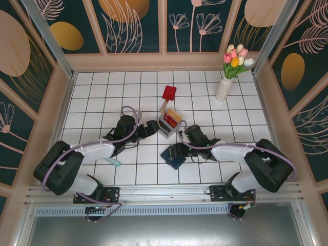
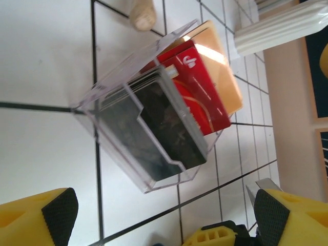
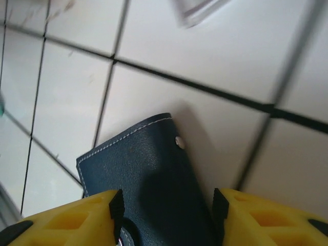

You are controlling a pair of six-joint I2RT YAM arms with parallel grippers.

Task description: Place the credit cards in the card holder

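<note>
The credit cards stand in a clear plastic box (image 2: 128, 148): a red one (image 2: 202, 92), an orange one (image 2: 223, 66) and dark ones in front. From above, the box (image 1: 169, 123) sits mid-table. My left gripper (image 2: 164, 215) is open just short of the box, nothing between its pads (image 2: 60, 210); from above it (image 1: 154, 125) is left of the box. The card holder (image 3: 148, 164), a navy wallet with a snap stud, lies flat on the tiles (image 1: 173, 156). My right gripper (image 3: 168, 210) is low over it, jaws apart, wallet between the pads and running under the left finger.
A red paddle with a wooden handle (image 1: 168, 95) lies behind the box. A white vase of tulips (image 1: 224, 87) stands at the back right. A small teal thing (image 1: 114, 163) lies near the left arm. Tall walls stand at the back and sides of the tiled floor.
</note>
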